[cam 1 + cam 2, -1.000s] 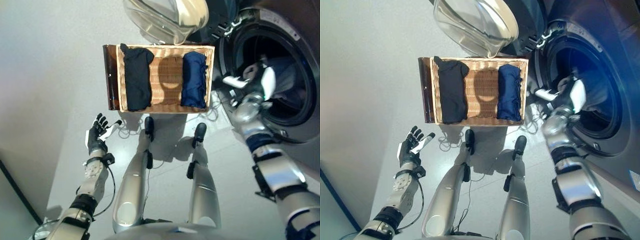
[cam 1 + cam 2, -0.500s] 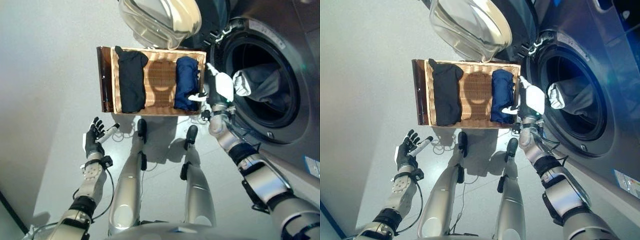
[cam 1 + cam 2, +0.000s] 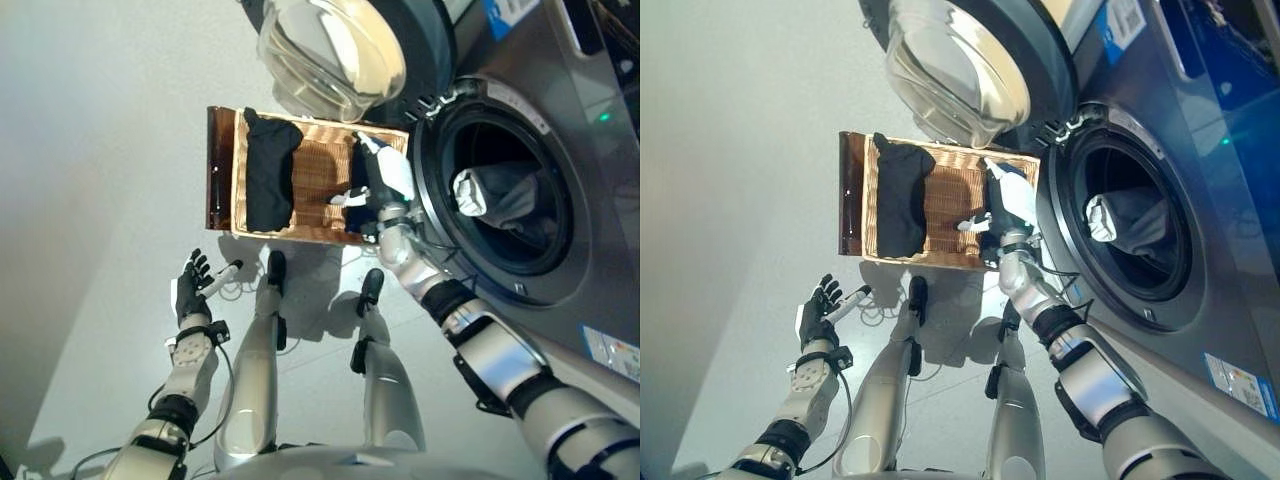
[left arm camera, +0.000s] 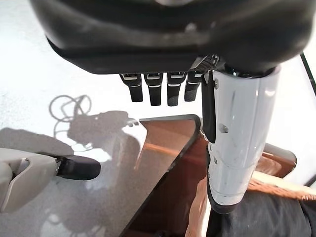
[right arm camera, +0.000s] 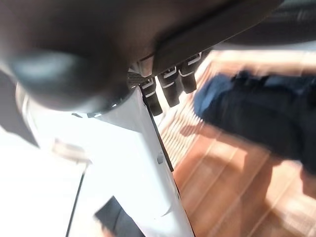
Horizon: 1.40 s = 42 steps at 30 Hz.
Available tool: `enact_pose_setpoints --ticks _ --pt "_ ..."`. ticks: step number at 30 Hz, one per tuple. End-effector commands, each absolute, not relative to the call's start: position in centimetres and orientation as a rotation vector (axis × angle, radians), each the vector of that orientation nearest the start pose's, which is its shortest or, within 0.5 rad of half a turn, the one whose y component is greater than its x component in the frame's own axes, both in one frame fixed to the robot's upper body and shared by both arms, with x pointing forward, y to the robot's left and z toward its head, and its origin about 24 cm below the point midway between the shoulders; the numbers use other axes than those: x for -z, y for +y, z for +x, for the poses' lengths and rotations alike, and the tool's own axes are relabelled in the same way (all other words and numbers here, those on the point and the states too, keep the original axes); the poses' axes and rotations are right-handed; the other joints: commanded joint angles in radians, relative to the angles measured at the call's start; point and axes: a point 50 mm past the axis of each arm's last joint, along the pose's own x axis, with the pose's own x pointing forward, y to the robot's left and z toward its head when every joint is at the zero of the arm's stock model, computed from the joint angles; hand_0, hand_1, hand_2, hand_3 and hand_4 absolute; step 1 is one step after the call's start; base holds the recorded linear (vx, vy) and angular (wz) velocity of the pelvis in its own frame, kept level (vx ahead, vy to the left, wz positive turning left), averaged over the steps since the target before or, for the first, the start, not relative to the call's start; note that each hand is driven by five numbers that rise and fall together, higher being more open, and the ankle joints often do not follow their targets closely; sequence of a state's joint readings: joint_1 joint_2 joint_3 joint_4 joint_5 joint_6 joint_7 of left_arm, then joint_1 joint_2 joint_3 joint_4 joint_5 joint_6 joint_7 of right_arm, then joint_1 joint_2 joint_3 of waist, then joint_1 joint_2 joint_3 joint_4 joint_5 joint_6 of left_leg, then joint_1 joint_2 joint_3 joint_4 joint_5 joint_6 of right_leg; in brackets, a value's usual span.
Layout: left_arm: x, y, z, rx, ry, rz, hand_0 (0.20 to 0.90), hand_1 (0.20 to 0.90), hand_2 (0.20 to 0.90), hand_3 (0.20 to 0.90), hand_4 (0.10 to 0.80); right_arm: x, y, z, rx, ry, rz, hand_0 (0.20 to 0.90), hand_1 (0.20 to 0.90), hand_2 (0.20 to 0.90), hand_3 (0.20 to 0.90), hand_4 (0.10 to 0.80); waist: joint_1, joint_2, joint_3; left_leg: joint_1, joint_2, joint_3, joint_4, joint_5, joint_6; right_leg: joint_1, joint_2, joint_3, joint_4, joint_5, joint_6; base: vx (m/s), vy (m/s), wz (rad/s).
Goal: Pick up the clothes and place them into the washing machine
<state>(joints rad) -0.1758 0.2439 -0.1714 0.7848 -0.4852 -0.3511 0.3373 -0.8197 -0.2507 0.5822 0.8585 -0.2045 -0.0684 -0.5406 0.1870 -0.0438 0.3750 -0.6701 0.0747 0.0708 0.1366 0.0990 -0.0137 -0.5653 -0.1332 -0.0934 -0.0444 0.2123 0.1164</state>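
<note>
Left eye view had the right robot hand [image 3: 385,178] w/ fingers straight over the navy garment [image 5: 256,108] in the wicker basket [image 3: 320,165], prob lining up a grab, black garment [image 3: 268,172] alongside, left robot hand [image 3: 192,290] idle & relaxed, grey clothes [image 3: 500,195] already in the washer drum [image 3: 495,200].

right hand [image 3: 385,178] out of drum, over basket [image 3: 225,170], seemingly above navy garment [image 5: 256,106]
</note>
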Motion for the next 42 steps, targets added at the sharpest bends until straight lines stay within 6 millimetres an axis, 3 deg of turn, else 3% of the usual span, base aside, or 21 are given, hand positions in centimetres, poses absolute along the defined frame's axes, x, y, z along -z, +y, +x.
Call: enact_pose_setpoints --ticks 1,4,14,28,35,42 --pt "4.5 22.7 24.7 -0.468 0.245 -0.055 0.9 0.9 0.9 0.9 0.8 -13.9 -8.3 38.3 0.037 -0.426 -0.728 0.9 0.9 0.9 0.9 0.8 0.048 0.034 -0.014 0.121 -0.022 -0.014 -0.224 0.065 -0.051 0.116 0.022 0.008 0.027 -0.035 0.023 0.025 0.01 0.09" --pt "4.0 22.6 25.0 -0.465 0.221 -0.061 0.9 0.9 0.9 0.9 0.8 -14.0 -6.7 38.4 0.007 -0.398 -0.633 0.9 0.9 0.9 0.9 0.8 0.065 0.035 -0.007 0.12 -0.026 -0.021 -0.224 0.065 -0.052 0.128 0.018 0.001 0.019 -0.034 0.024 0.014 0.016 0.1" --pt "3.7 22.3 25.5 -0.467 0.211 -0.07 0.9 0.9 0.9 0.9 0.8 -13.9 -4.8 38.5 -0.046 -0.334 -0.528 0.9 0.9 0.9 0.9 0.8 0.081 0.035 0.001 0.11 -0.034 -0.032 -0.224 0.066 -0.053 0.14 0.013 -0.016 0.008 -0.028 0.026 0.005 0.011 0.05" --pt "2.2 21.9 26.4 -0.44 0.147 -0.118 0.9 0.9 0.9 0.9 0.8 -14.0 -5.8 39.8 0.031 -0.147 -0.156 0.9 0.9 0.9 0.9 0.8 0.115 0.043 0.035 0.088 -0.045 -0.049 -0.224 0.066 -0.055 0.15 0.006 -0.034 -0.003 -0.027 0.029 0.01 0.002 0.04" --pt "1.3 21.5 27.0 -0.421 0.109 -0.146 0.9 0.9 0.9 0.9 0.8 -14.7 -6.0 40.4 0.063 -0.102 -0.031 0.9 0.9 0.9 0.9 0.8 0.135 0.055 0.05 0.071 -0.053 -0.062 -0.224 0.065 -0.055 0.153 0.0 -0.046 -0.011 -0.026 0.032 0.002 0.006 0.05" --pt "0.5 21.1 27.6 -0.406 0.079 -0.157 0.9 0.9 0.9 0.9 0.8 -15.7 -6.0 40.8 0.065 -0.104 -0.022 0.9 0.9 0.9 0.9 0.8 0.15 0.06 0.066 0.055 -0.062 -0.077 -0.224 0.064 -0.056 0.156 -0.005 -0.062 -0.02 -0.025 0.037 0.006 0.003 0.08"
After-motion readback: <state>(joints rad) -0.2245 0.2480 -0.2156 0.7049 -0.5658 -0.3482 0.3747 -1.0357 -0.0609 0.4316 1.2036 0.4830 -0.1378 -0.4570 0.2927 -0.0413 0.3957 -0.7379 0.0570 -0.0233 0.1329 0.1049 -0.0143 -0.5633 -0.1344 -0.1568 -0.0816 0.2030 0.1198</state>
